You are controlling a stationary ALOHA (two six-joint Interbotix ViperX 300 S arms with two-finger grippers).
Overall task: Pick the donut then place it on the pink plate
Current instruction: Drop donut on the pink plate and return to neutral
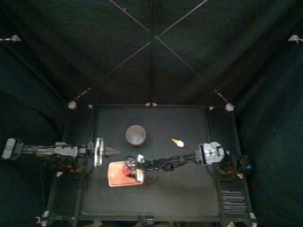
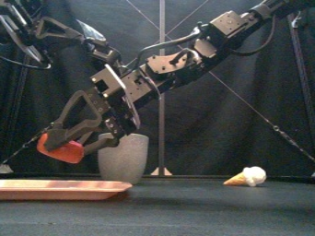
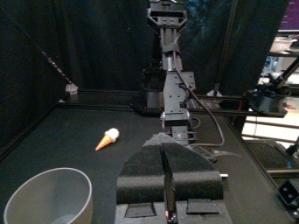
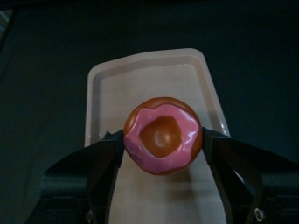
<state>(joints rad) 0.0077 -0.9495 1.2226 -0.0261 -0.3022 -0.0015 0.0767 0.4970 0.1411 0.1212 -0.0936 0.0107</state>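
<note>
Table [image 1: 178, 191], small and black, stands curtained in black at the back and sides. My right arm [image 1: 178, 162] comes in from the right, reaches past the middle and slants down over the left half. My left arm [image 1: 48, 151] is held high at the left edge, at rest and pointing inward.

Flat pink tray [image 2: 62, 189], oblong with a shallow raised rim, lies near the front left of the table, directly under my right gripper [image 2: 68, 140]. Tall grey speckled cup [image 2: 123, 157] stands upright behind the tray, toward the back; the top view shows a gap between the two.

Ring-shaped toy donut [image 4: 163, 133], brown with glossy pink icing, sits pinched between my right fingers [image 4: 107, 168], one black pad on each side of the ring. It hangs in the air above the tray, clear of the tray's surface. Its iced face is turned toward my wrist camera, and the tray's length runs away beneath it.

My left gripper [image 3: 169, 157] holds nothing. Its two fingers are pressed together with only a thin seam between them, and they are aimed across the table at my other arm.

Toy ice-cream cone [image 2: 246, 176], tan with a white top, lies on its side to the right of the cup. It is well apart from the cup, the tray and both grippers.
</note>
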